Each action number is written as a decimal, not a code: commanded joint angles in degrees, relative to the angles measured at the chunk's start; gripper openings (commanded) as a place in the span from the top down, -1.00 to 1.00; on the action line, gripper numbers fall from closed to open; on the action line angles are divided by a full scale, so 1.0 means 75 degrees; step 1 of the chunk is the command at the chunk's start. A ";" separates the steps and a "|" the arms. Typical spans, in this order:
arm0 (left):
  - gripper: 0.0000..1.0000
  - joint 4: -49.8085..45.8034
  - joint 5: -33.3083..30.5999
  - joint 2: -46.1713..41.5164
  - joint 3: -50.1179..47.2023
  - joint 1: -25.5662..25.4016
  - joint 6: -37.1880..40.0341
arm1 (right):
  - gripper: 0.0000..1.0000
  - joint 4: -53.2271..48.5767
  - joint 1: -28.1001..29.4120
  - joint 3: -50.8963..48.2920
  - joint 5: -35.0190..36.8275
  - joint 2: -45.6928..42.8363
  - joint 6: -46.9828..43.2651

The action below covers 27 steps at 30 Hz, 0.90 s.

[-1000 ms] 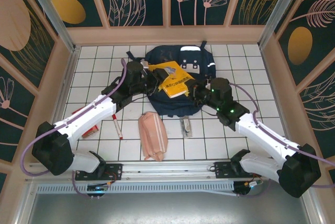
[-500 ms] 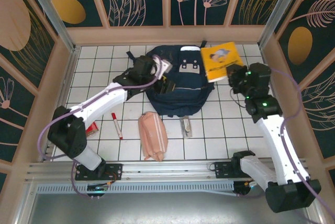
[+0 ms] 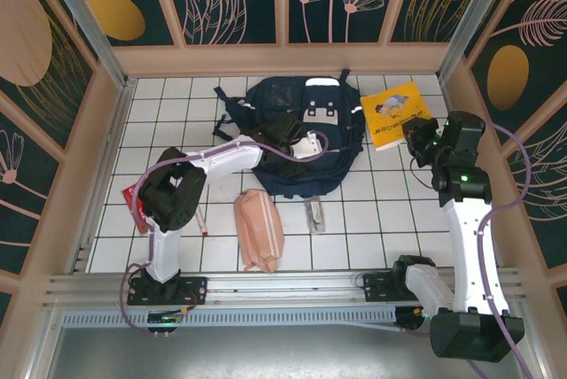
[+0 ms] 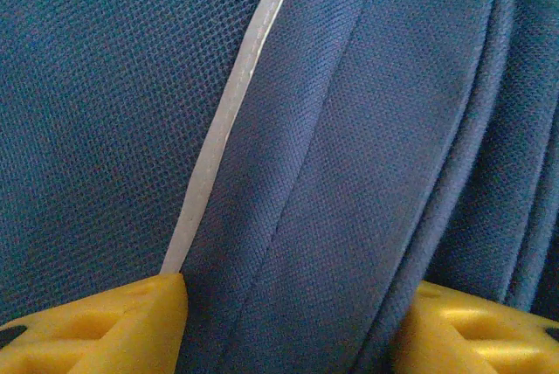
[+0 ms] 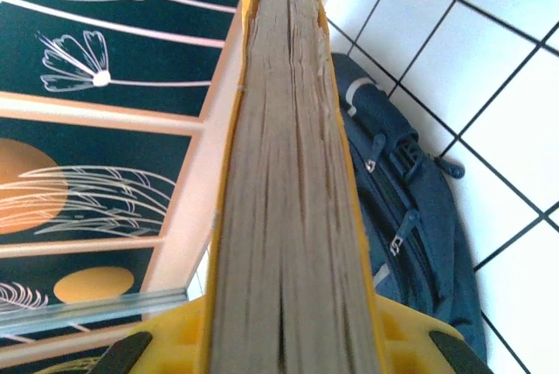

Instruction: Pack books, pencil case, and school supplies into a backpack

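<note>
The navy backpack (image 3: 292,104) lies at the back centre of the tiled table. My left gripper (image 3: 310,145) presses down on its front, and in the left wrist view the yellow fingers (image 4: 105,326) stand apart with a ridge of backpack fabric (image 4: 332,173) between them, so the left gripper (image 4: 288,326) is open. My right gripper (image 3: 420,135) is shut on the yellow book (image 3: 395,113), held up right of the backpack; the book's page edge (image 5: 284,173) runs between the jaws. The pink pencil case (image 3: 259,230), marker (image 3: 203,222), clear case (image 3: 314,213) and red pack (image 3: 133,195) lie in front.
Wooden side walls with patterned panels close in the table; the back wall (image 3: 461,104) stands close behind the held book. A metal rail (image 3: 283,283) runs along the near edge. The left arm's elbow (image 3: 168,193) hangs over the tiles near the marker.
The right arm carried the book from over the backpack out to the right rear. The left gripper slid rightward across the backpack and its jaws widened.
</note>
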 commanded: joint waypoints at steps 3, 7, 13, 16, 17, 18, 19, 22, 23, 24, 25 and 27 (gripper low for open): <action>0.65 0.0878 -0.1087 0.0215 0.0036 -0.0025 0.0148 | 1.00 0.0673 -0.0065 -0.0174 -0.0555 0.0006 -0.0193; 1.00 0.1228 -0.1079 -0.0073 0.0234 -0.0025 -0.0373 | 1.00 0.0488 -0.0068 -0.0194 -0.0787 0.0152 -0.0444; 1.00 0.1403 -0.1991 -0.0749 0.1168 -0.0029 -0.1683 | 1.00 -0.0630 -0.0060 -0.0224 -0.1174 0.0273 -0.1676; 1.00 0.1406 -0.2666 -0.0859 0.1735 -0.0024 -0.2065 | 1.00 -0.1159 -0.0068 -0.0360 -0.1604 -0.0006 -0.2264; 1.00 0.1364 -0.2908 -0.0863 0.1962 -0.0023 -0.2250 | 1.00 -0.1335 -0.0069 -0.0391 -0.1767 -0.0133 -0.2438; 1.00 0.1262 -0.3242 -0.0810 0.2257 -0.0026 -0.2561 | 1.00 -0.1546 -0.0071 -0.0407 -0.1868 -0.0266 -0.2565; 1.00 0.1054 -0.3498 -0.0712 0.2643 -0.0023 -0.2814 | 1.00 -0.1692 -0.0071 -0.0427 -0.1993 -0.0374 -0.2657; 1.00 -0.0220 -0.3925 -0.0128 0.4395 -0.0028 -0.3724 | 1.00 -0.1647 -0.0033 -0.0688 -0.3308 -0.0563 -0.2833; 1.00 -0.0740 -0.3944 0.0093 0.5103 -0.0029 -0.4049 | 1.00 -0.1411 0.0010 -0.0874 -0.4027 -0.0531 -0.2759; 1.00 -0.1158 -0.3817 0.0285 0.5706 -0.0029 -0.4290 | 1.00 -0.1085 0.0108 -0.1118 -0.4601 -0.0468 -0.2602; 1.00 -0.1409 -0.3679 0.0395 0.6153 -0.0025 -0.4417 | 1.00 -0.0823 0.0247 -0.1271 -0.4861 -0.0426 -0.2468; 1.00 -0.1681 -0.3503 0.0523 0.6814 -0.0034 -0.4647 | 1.00 -0.0477 0.0607 -0.1363 -0.4712 -0.0335 -0.2300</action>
